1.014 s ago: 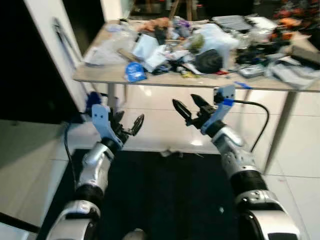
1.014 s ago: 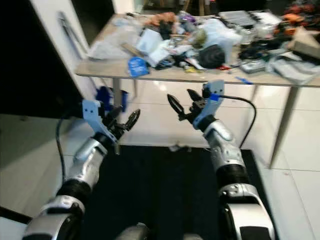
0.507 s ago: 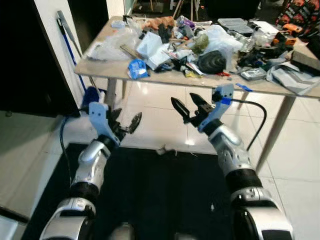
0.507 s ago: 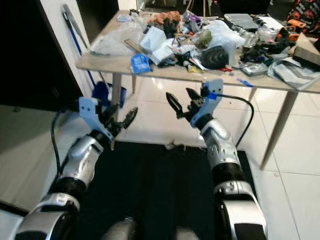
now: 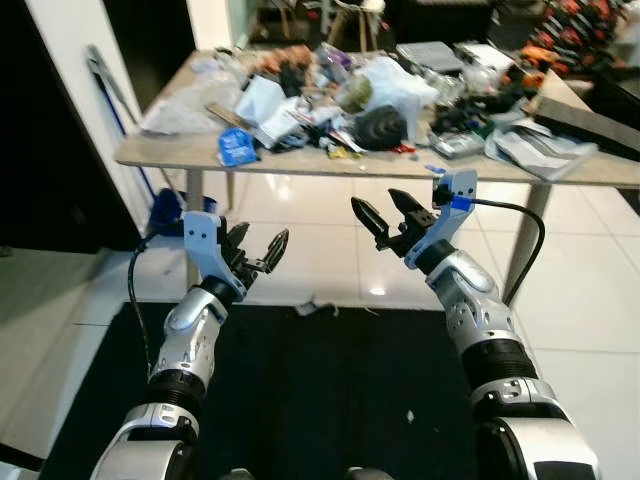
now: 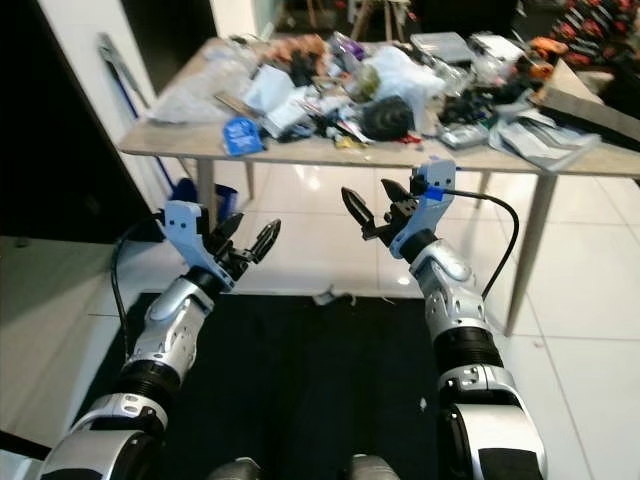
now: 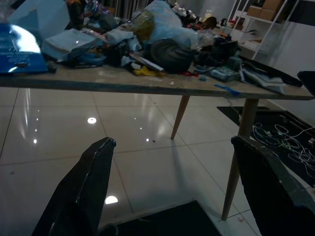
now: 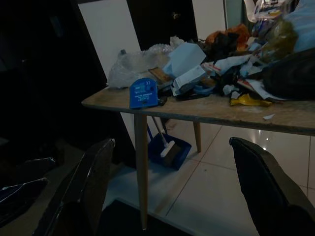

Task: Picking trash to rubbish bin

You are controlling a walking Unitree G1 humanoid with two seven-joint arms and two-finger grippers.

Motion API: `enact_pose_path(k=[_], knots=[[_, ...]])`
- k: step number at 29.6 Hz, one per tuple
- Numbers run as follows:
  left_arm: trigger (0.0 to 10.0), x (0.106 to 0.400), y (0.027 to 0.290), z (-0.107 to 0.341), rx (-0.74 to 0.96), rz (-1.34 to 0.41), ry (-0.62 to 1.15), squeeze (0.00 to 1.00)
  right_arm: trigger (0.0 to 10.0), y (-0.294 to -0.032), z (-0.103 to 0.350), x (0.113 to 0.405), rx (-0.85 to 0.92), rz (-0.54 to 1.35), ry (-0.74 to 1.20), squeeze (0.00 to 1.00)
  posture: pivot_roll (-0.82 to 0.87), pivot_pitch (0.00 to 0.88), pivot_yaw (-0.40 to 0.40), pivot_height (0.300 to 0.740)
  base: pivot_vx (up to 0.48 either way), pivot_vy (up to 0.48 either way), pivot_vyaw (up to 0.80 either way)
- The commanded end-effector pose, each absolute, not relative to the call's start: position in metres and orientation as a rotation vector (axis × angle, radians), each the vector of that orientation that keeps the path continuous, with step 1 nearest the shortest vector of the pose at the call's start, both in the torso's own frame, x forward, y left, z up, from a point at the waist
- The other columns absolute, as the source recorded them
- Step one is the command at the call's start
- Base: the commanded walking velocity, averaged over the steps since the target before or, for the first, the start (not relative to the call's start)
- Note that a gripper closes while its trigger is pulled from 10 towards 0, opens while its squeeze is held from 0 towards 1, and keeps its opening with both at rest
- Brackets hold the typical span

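Mat: a black floor mat (image 5: 320,390) lies under both arms, its far edge meeting glossy white tiles.
Left gripper: the left gripper (image 5: 258,255) is raised above the mat's far left part, its two black fingers spread apart with nothing between them.
Right gripper: the right gripper (image 5: 385,212) is lifted higher, above the mat's far edge, fingers wide apart and empty, a black cable trailing from its wrist.
Scrap: a small scrap (image 5: 312,306) lies on the tiles just past the mat's far edge, between the two grippers.
Dustpan: a blue dustpan (image 8: 170,150) stands on the floor beneath the table's left end.
Table: a wooden table (image 5: 300,164) stands beyond the grippers, heaped with trash.
Trash: a blue packet (image 5: 236,148) sits at the near edge toward the left corner; a black rounded item (image 5: 380,127) lies mid-table; clear plastic (image 5: 180,112) bunches near the left end.
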State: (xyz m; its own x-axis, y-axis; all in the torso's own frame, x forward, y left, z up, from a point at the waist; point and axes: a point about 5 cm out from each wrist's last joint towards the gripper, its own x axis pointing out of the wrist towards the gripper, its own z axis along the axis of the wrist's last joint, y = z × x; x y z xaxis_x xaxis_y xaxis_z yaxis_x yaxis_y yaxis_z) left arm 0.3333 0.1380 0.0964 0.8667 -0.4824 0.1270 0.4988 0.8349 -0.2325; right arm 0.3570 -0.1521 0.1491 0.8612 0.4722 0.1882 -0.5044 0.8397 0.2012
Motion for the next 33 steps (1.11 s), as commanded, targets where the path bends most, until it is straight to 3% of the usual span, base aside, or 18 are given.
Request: enact_pose_path(k=[1,22,33], knots=[[10.0,0.3330,0.1391,0.0937,-0.265,-0.519,-0.044,0.00,10.0,-0.1485,0.1444,0.3561,0.261,0.524,-0.110,0.00,-0.02,0.021,0.001,0.740,0.000,0.000,0.00],[10.0,0.3330,0.1380,0.0936,-0.280,-0.531,-0.043,0.00,10.0,-0.1496,0.1444,0.3575,0.263,0.509,-0.097,0.00,-0.02,0.024,0.000,0.740,0.000,0.000,0.00],[10.0,0.3330,0.1380,0.0940,-0.278,-0.535,-0.044,0.00,10.0,-0.1493,0.1443,0.3575,0.262,0.510,-0.096,0.00,-0.02,0.024,0.000,0.740,0.259,0.000,0.00]])
